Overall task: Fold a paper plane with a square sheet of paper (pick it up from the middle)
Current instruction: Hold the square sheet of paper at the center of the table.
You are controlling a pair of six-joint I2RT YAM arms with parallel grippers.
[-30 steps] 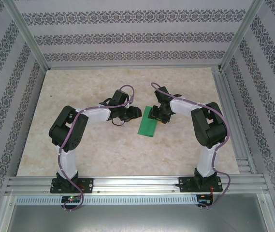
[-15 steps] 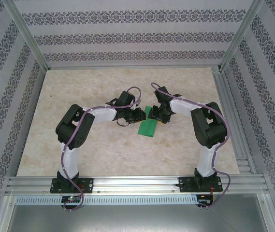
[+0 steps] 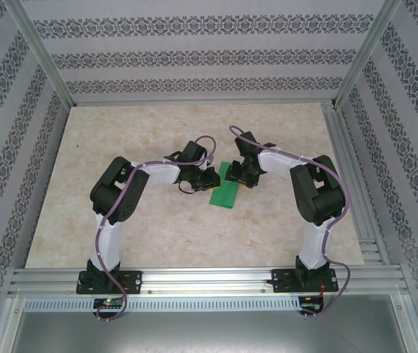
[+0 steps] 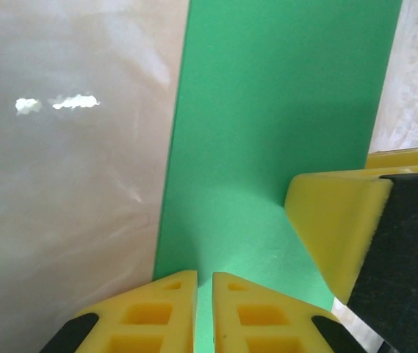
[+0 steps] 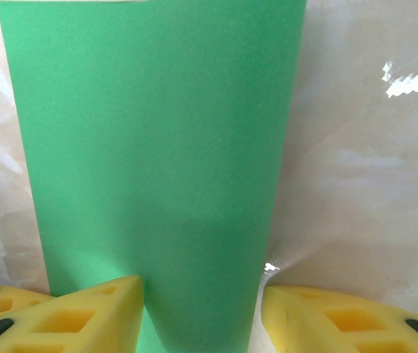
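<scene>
Counter [image 3: 120, 147] comes first: a pale marbled slab, with the left arm [image 3: 113, 198] and the right arm [image 3: 315, 191] bolted at its near edge and bent inward so their wrists meet near the middle. Between them, a little right of centre, the square sheet of paper [image 3: 223, 193] lies flat on the counter. It shows as a long narrow green strip rather than a square, so it is probably doubled along its length. No pointed nose or wings are formed yet.

The left end effector [image 4: 204, 276] is at the middle of the strip's left long edge, coming in from the left. Its yellow fingers are drawn nearly together, with green showing through the slit between them. Whether any paper is caught there cannot be told. The right end effector [image 5: 203, 283] stands spread near the middle of the right long edge, one finger over the strip's edge and the other on bare counter beside it, gripping nothing.

As a judgement on handling, the sheet is very light, thin and limp, and it rests on a glossy surface. It will likely slide under a sideways push and crumple under a hard pinch. A hold at the middle of a long edge, with the other fingers pressing the strip down, looks safest.
</scene>
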